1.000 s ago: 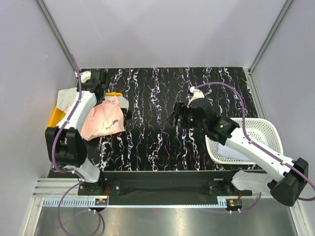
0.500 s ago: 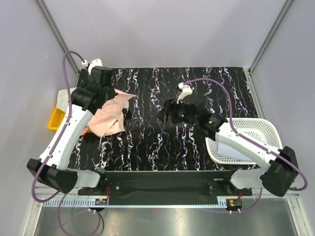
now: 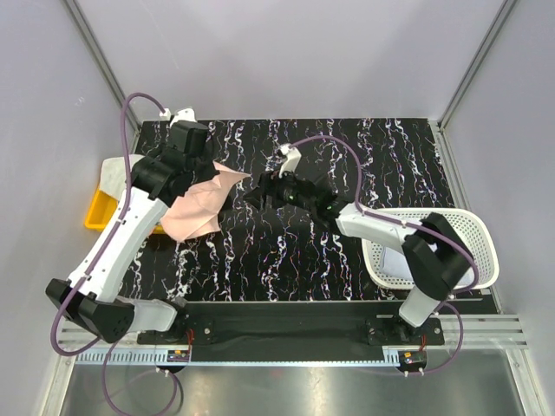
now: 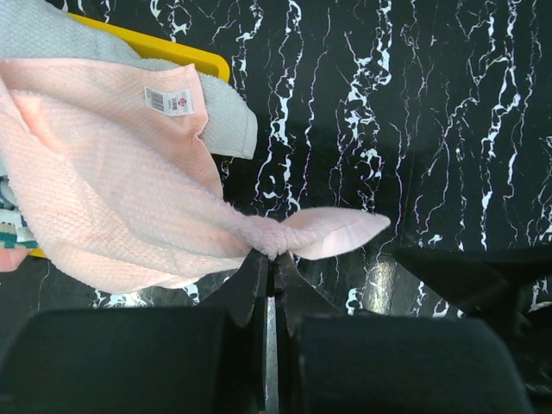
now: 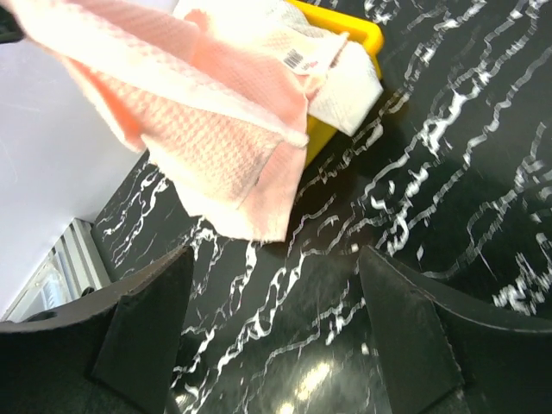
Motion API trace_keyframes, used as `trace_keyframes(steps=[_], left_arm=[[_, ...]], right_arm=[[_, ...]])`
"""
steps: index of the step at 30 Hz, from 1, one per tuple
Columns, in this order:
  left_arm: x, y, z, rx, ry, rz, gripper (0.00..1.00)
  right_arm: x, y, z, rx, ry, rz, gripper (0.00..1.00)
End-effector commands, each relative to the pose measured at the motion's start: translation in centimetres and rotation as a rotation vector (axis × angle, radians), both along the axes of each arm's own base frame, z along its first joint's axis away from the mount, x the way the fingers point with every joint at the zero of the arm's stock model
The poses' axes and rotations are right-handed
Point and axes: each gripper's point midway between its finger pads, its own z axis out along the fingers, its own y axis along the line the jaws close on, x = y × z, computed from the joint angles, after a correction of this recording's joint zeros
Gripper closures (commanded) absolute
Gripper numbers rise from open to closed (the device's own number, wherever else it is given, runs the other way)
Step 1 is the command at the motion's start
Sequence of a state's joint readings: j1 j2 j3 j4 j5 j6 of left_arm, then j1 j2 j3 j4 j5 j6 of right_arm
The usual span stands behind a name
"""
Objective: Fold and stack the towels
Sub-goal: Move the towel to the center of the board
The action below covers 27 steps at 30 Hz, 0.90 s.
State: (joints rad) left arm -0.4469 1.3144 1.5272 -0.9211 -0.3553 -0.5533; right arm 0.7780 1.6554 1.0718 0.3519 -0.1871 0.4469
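Pink towel (image 3: 195,206), held up at left, beside yellow tray (image 3: 95,215).
Left gripper (image 4: 270,257) pinches a corner; right gripper (image 3: 257,196) gapes wide, just clear; it should take that corner's free tip before spreading flat.

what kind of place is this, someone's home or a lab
Most likely a robotics lab cell, not a home: a left arm and right arm bolted to a rail by a marbled table, boxed in by plain pale panels.
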Motion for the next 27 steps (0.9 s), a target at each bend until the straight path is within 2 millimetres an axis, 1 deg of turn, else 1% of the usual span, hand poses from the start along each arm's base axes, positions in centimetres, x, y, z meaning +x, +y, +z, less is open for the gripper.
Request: trace_keyframes(steps=[1, 3, 4, 6, 7, 8, 9, 10, 12, 13, 14, 16, 17, 18, 19, 20, 21, 22, 24, 26, 27], left_arm=[[-0.5, -0.2, 2.5, -0.037, -0.078, -0.027, 1.00], [-0.7, -0.1, 2.6, -0.035, -0.081, -0.032, 1.00], [-0.8, -0.1, 2.6, -0.035, -0.081, -0.035, 1.00], [-0.9, -0.1, 2.5, -0.034, -0.079, -0.040, 1.00], [-1.0, -0.1, 2.6, -0.037, -0.083, -0.043, 1.00], [-1.1, 0.0, 2.5, -0.034, -0.082, -0.045, 1.00], [-1.2, 0.0, 2.6, -0.035, -0.083, -0.048, 1.00], [-1.3, 0.0, 2.6, -0.034, -0.083, -0.049, 1.00], [-1.5, 0.1, 2.6, -0.030, -0.084, -0.056, 1.00], [-1.5, 0.1, 2.7, -0.027, -0.085, -0.060, 1.00], [-1.5, 0.1, 2.7, -0.022, -0.085, -0.062, 1.00], [-1.5, 0.2, 2.8, -0.017, -0.084, -0.063, 1.00], [-1.5, 0.2, 2.9, -0.014, -0.086, -0.067, 1.00], [-1.5, 0.2, 3.0, -0.012, -0.089, -0.068, 1.00], [-1.4, 0.3, 3.1, -0.011, -0.092, -0.066, 1.00], [-1.3, 0.3, 3.1, -0.007, -0.091, -0.066, 1.00], [-1.4, 0.3, 3.3, -0.008, -0.093, -0.068, 1.00], [-1.4, 0.3, 3.3, -0.006, -0.090, -0.071, 1.00], [-1.4, 0.1, 3.5, -0.012, -0.095, -0.081, 1.00], [-1.7, -0.2, 3.8, -0.020, -0.101, -0.102, 1.00], [-1.9, -0.5, 3.9, -0.033, -0.098, -0.125, 1.00]], right_arm=[[1.6, 2.4, 4.7, 0.117, -0.176, 0.047, 0.16], [2.1, 2.8, 5.3, 0.137, -0.205, 0.049, 0.17], [2.4, 3.1, 5.1, 0.140, -0.206, 0.047, 0.16], [3.0, 3.3, 5.9, 0.167, -0.231, 0.026, 0.18], [3.4, 3.3, 5.7, 0.166, -0.235, 0.014, 0.18], [3.8, 3.4, 6.3, 0.176, -0.259, 0.000, 0.18], [4.0, 3.6, 6.2, 0.180, -0.269, 0.000, 0.18], [4.0, 3.7, 6.4, 0.186, -0.279, 0.007, 0.19], [4.0, 4.1, 7.5, 0.214, -0.307, 0.025, 0.20], [4.0, 4.3, 7.5, 0.223, -0.305, 0.033, 0.20], [4.0, 4.6, 8.2, 0.241, -0.316, 0.039, 0.22], [3.9, 5.0, 8.4, 0.258, -0.311, 0.056, 0.26], [4.0, 5.1, 8.5, 0.261, -0.308, 0.061, 0.29], [3.9, 5.3, 8.5, 0.265, -0.303, 0.072, 0.35], [3.8, 5.4, 8.7, 0.269, -0.299, 0.079, 0.47], [3.7, 5.4, 8.6, 0.268, -0.290, 0.079, 0.55], [3.5, 5.1, 9.2, 0.272, -0.295, 0.077, 0.60], [3.4, 4.9, 9.4, 0.270, -0.301, 0.071, 0.68], [2.9, 4.0, 9.8, 0.252, -0.303, 0.058, 0.76], [2.6, 3.3, 9.4, 0.206, -0.300, 0.047, 0.86], [2.2, 2.6, 10.7, 0.205, -0.318, 0.040, 0.89]])
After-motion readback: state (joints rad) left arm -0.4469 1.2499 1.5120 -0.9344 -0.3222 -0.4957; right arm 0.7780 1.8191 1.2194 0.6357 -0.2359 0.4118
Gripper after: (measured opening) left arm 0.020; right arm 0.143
